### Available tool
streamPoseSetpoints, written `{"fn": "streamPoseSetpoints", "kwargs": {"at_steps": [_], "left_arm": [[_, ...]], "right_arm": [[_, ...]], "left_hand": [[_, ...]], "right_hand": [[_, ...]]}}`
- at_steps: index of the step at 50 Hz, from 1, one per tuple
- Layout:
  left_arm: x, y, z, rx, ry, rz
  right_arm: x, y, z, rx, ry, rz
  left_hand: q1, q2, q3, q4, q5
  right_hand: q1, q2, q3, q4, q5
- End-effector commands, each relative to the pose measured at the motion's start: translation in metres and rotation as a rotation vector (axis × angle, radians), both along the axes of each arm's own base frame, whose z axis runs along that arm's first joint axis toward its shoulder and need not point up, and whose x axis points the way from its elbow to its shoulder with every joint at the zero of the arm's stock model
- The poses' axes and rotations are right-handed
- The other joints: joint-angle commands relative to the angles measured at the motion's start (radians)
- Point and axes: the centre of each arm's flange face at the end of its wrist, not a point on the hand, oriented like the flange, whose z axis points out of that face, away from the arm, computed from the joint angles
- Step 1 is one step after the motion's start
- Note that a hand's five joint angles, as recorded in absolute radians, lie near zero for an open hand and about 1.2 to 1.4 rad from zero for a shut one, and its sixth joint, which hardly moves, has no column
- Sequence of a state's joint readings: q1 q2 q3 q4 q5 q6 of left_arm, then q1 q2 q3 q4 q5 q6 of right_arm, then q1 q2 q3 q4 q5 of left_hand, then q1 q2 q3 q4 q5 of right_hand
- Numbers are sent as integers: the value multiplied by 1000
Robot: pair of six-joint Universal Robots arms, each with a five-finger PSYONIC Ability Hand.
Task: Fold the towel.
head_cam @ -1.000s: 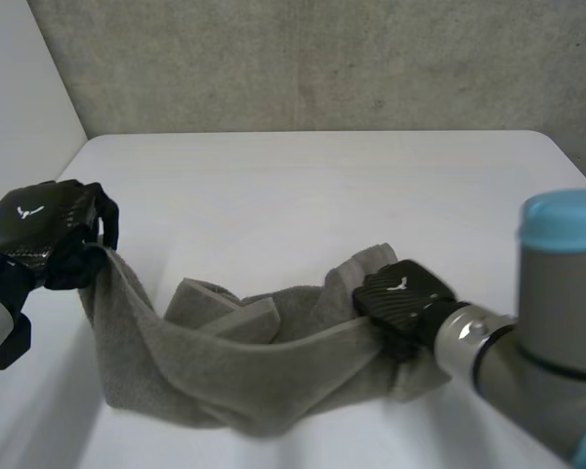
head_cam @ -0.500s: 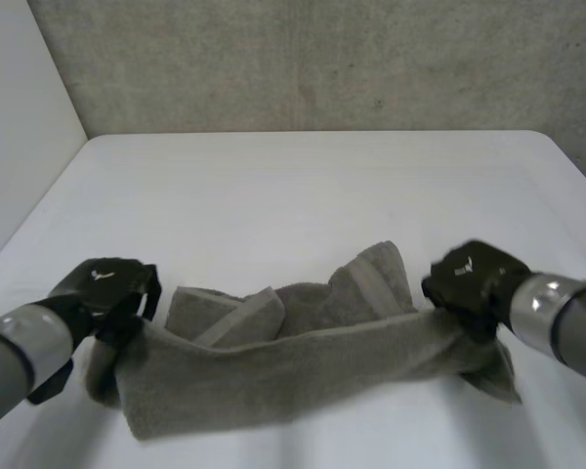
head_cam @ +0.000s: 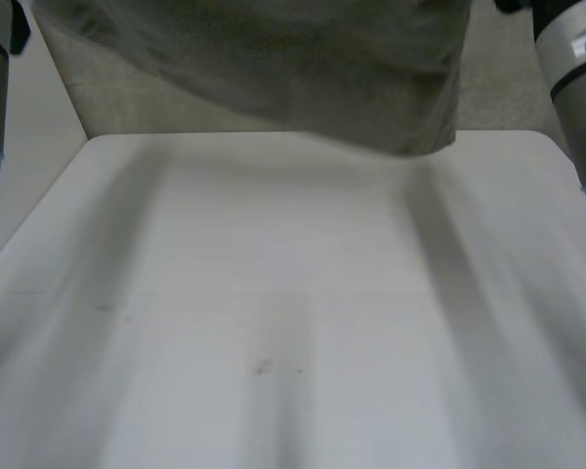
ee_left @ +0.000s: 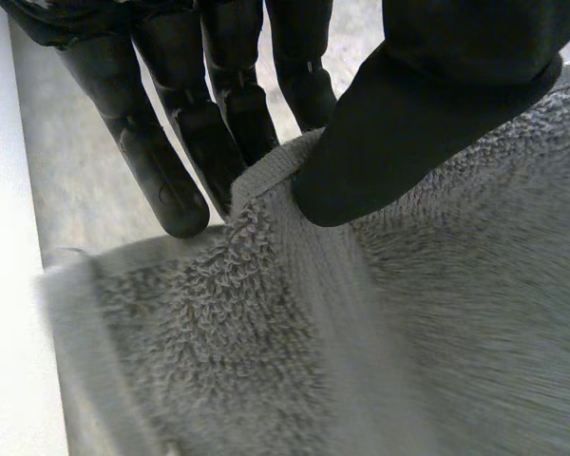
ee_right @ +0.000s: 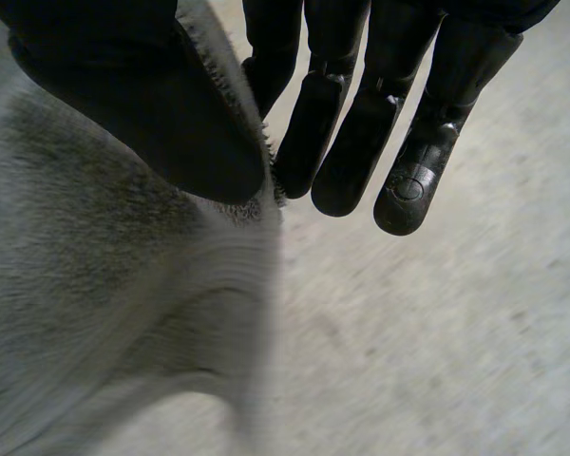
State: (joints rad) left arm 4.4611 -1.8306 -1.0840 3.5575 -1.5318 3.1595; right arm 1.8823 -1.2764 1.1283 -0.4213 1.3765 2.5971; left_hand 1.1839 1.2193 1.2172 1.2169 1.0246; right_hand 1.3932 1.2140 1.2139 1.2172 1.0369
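Left robot hand, wrist view: my thumb and fingers pinch the towel at its hem. Right robot hand, wrist view: the same pinch on another edge. Head view: slumped on the surface a second ago, the towel now hangs spread at twelve o'clock, ready, I judge, to be laid flat for folding.

White bench spreads wide, with a few faint dark specks just toward 6 o'clock of its middle. Grey concrete wall behind at 12, pale side wall at 9.
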Motion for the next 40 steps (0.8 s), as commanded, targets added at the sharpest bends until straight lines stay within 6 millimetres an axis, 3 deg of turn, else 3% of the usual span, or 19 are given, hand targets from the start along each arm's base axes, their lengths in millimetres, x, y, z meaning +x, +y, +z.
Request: {"fn": "streamPoseSetpoints", "kwargs": {"at_steps": [1,2,3,4,5,6,7,8,9,10,13,14,15,18,24,30,37,39,40], "left_arm": [[0,12,-93,359,-104,-28],[0,17,-115,427,-129,-40],[0,17,-116,428,-129,-40],[0,22,-138,492,-153,-49],[0,22,-138,493,-153,-49],[1,29,-159,554,-180,-59],[2,36,-178,607,-208,-58],[2,36,-178,608,-209,-58],[4,42,-197,661,-244,-53],[5,49,-216,713,-284,-50],[6,54,-233,754,-326,-45],[7,59,-248,792,-371,-41],[8,62,-260,819,-412,-40],[10,66,-270,844,-454,-33],[15,66,-267,844,-451,-19],[16,68,-240,770,-425,-5],[24,71,-208,695,-354,16],[25,71,-206,693,-337,15],[28,70,-204,693,-317,17]], "right_arm": [[-2,15,-58,331,116,27],[-3,18,-73,399,144,39],[-3,19,-73,400,145,39],[-3,21,-91,471,169,54],[-3,24,-111,540,194,72],[-3,24,-111,540,195,73],[-3,26,-131,606,215,89],[-3,28,-154,672,234,99],[-3,28,-154,673,235,99],[-4,29,-175,738,247,98],[-12,31,-217,870,271,88],[-12,31,-217,871,271,88],[-14,32,-234,920,278,85],[-19,32,-255,998,261,77],[-31,24,-259,1097,63,53],[-44,16,-253,1143,-146,38],[-51,13,-252,1095,-216,27],[-52,13,-253,1088,-217,25],[-52,13,-253,1086,-218,21]], "left_hand": [[212,177,179,179,197],[212,177,179,179,197],[212,177,179,179,197],[212,177,179,179,197],[212,177,179,179,197],[212,177,179,179,197],[212,177,179,179,197],[212,177,179,179,197],[212,177,179,179,197],[212,177,179,179,197],[212,177,179,179,197],[212,177,179,179,197],[212,177,179,179,197],[212,177,179,179,197],[212,177,179,179,197],[212,177,179,179,197],[212,177,179,179,197],[212,177,179,179,197],[212,177,179,179,197]], "right_hand": [[3,182,182,179,185],[3,182,182,179,185],[3,182,182,179,185],[3,182,182,179,185],[3,182,182,179,185],[3,182,182,179,185],[3,182,182,179,185],[3,182,182,179,185],[3,182,182,179,185],[3,182,182,179,185],[3,182,182,179,185],[3,182,182,179,185],[3,182,182,179,185],[3,182,182,179,185],[3,182,182,179,185],[3,182,182,179,185],[3,182,182,179,185],[-128,51,51,48,54],[-329,-149,-149,-153,-147]]}}
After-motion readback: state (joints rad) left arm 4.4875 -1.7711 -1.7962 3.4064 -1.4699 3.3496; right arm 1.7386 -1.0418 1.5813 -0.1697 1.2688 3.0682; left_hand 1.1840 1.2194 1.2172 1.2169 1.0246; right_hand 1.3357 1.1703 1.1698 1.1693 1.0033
